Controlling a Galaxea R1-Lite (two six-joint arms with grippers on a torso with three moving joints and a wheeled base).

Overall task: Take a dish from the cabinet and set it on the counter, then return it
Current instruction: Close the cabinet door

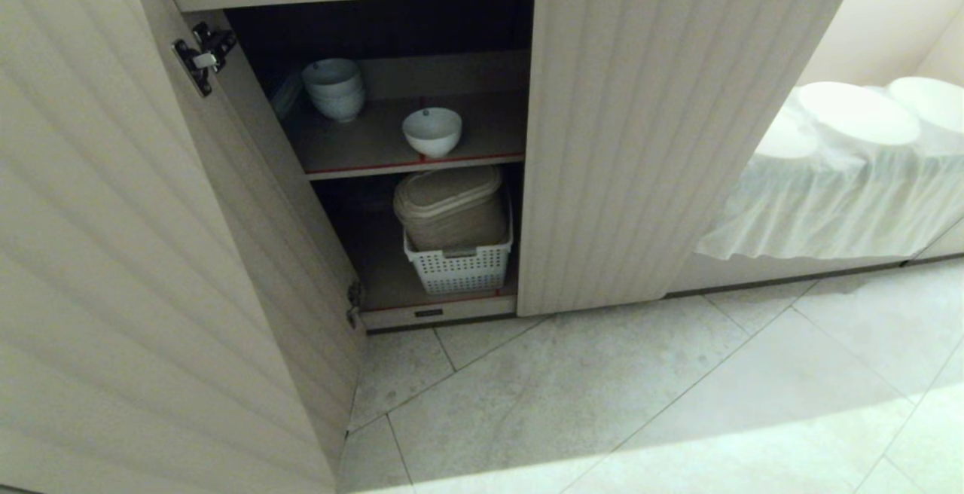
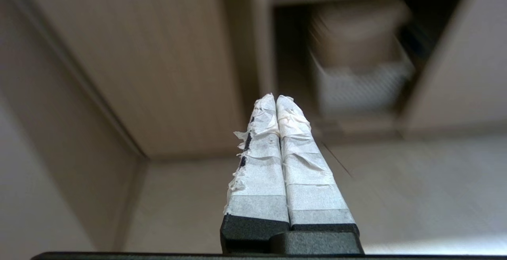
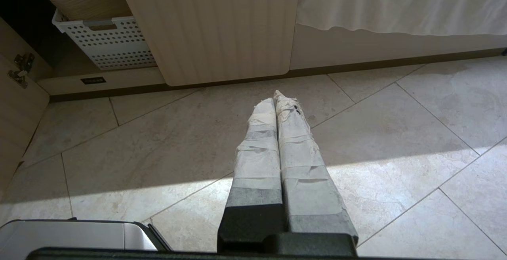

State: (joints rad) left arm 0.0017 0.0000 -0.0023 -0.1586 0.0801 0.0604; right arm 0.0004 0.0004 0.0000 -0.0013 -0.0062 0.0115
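The dish [image 1: 431, 132], a small white bowl, stands near the front edge of the upper shelf inside the cabinet [image 1: 625, 132], whose left door [image 1: 135, 268] hangs wide open. Neither arm shows in the head view. My left gripper [image 2: 276, 98] is shut and empty, low over the floor and pointing toward the open cabinet's lower shelf. My right gripper [image 3: 274, 96] is shut and empty too, held above the floor tiles in front of the closed right door [image 3: 222, 26]. The counter is out of view.
A stack of white bowls [image 1: 334, 88] sits at the back left of the upper shelf. Below, a white perforated basket [image 1: 457, 266] holds a beige lidded container [image 1: 450, 206]. A niche draped with white cloth [image 1: 836, 200] lies to the right. My own base is near the right arm.
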